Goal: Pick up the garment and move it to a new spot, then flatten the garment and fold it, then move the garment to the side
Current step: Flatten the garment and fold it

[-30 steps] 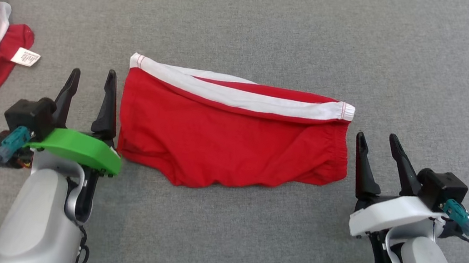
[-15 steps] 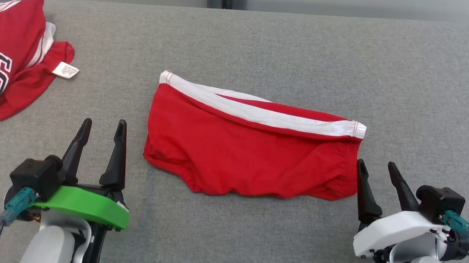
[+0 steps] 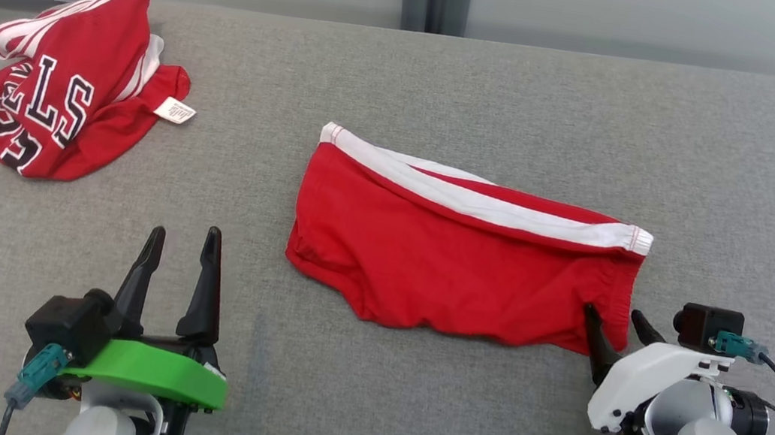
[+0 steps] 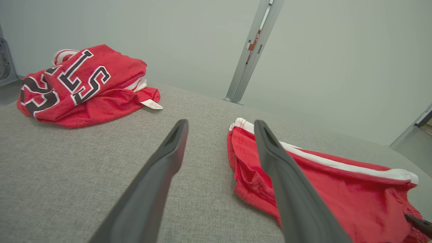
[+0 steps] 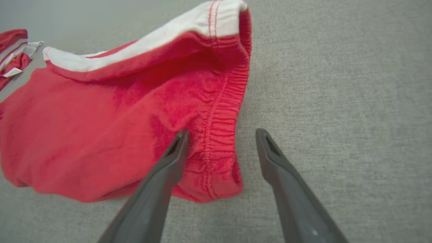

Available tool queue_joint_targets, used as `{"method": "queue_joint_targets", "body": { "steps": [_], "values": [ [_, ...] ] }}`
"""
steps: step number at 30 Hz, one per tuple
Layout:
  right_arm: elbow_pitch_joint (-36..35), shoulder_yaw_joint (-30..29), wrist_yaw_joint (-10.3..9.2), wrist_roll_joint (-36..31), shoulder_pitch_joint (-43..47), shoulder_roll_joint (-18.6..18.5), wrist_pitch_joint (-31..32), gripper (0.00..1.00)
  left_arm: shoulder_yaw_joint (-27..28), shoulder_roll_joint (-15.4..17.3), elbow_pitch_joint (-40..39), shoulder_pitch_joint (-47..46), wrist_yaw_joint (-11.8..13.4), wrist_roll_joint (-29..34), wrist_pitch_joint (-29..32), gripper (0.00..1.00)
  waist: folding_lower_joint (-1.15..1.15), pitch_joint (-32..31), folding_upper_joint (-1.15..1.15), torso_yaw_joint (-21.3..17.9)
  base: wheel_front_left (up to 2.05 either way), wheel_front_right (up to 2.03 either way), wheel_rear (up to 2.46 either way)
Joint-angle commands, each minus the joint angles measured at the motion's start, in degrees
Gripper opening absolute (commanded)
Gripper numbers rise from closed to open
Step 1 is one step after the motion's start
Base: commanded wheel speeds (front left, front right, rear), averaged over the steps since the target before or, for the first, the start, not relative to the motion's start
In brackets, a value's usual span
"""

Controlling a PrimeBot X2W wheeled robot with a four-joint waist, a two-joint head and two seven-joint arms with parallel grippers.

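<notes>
The red soft-cloth shorts with a white band (image 3: 456,265) are seen lying flat near the middle of the grey fabric-covered tabletop (image 3: 405,417). They are judged light, limp and likely to sag and bunch when lifted. The gathered elastic edge at their 3 o'clock side is thought the firmest hold.

The right gripper (image 3: 611,313) is held with fingers apart astride that edge's 5 o'clock corner. The left gripper (image 3: 185,233), fingers likewise apart, is set off at the shorts' 8 o'clock.

Counted: one pair of shorts, one crumpled red lettered shirt (image 3: 62,103) at 10 o'clock, and two grippers.
</notes>
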Motion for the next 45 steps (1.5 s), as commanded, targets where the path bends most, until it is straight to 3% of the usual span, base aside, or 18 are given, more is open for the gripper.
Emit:
{"method": "queue_joint_targets", "body": {
  "steps": [1,9,10,11,14,15,24,33,37,45],
  "values": [
    [1.52,0.38,-0.06,0.86,-1.25,-0.24,0.77,1.0,0.02,0.09,-0.4,0.85,0.39,-0.38,0.0,1.0,0.0,0.04,0.0,1.2,0.0,0.0,0.0],
    [7.74,3.32,-0.04,6.86,-5.3,0.17,4.01,1.0,0.28,0.08,-1.55,1.12,0.95,-0.65,0.0,1.0,0.0,0.53,0.0,2.24,0.0,0.0,0.0],
    [8.45,3.54,-0.05,7.19,-5.81,0.0,4.12,0.9,0.26,0.08,-1.61,1.1,1.02,-0.67,0.0,1.0,0.0,0.58,0.0,2.28,0.0,0.0,0.0],
    [9.39,3.79,-0.05,7.72,-6.44,-0.1,4.23,0.46,0.2,0.08,-1.67,1.04,1.09,-0.66,0.0,1.0,0.0,0.64,0.0,2.34,0.0,0.0,0.0],
    [11.61,4.3,-0.05,9.34,-7.9,-0.34,4.49,0.16,0.05,0.08,-1.87,0.85,1.15,-0.62,0.0,1.0,0.0,0.75,0.0,2.45,0.0,0.0,0.0],
    [12.33,4.56,-0.05,10.0,-8.42,-0.57,4.44,0.0,0.01,0.08,-1.9,0.76,1.16,-0.6,0.0,1.0,0.0,0.8,0.0,2.47,0.0,0.0,0.0],
    [13.62,7.13,-0.12,15.34,-10.82,-5.77,4.46,0.0,0.26,0.08,-2.19,0.85,1.16,-0.17,0.0,1.0,0.0,0.74,0.0,1.65,0.0,0.0,0.0],
    [12.09,7.21,-0.08,17.45,-11.02,-14.69,5.43,0.0,-0.49,0.08,-2.22,1.54,1.31,-0.32,0.0,1.0,0.0,0.0,0.0,0.27,0.0,0.0,0.0],
    [10.69,7.63,-0.07,18.7,-10.39,-15.57,6.7,0.0,-0.77,0.08,-1.85,1.75,1.26,-0.47,0.0,1.0,0.0,-0.32,0.0,-0.26,0.0,0.0,0.0],
    [3.57,11.35,-0.05,22.97,-9.3,-13.8,9.03,0.0,-1.29,0.08,-1.46,1.9,1.22,-0.45,0.0,1.0,0.0,-1.13,0.0,-0.7,0.0,0.0,0.0]
  ]
}}
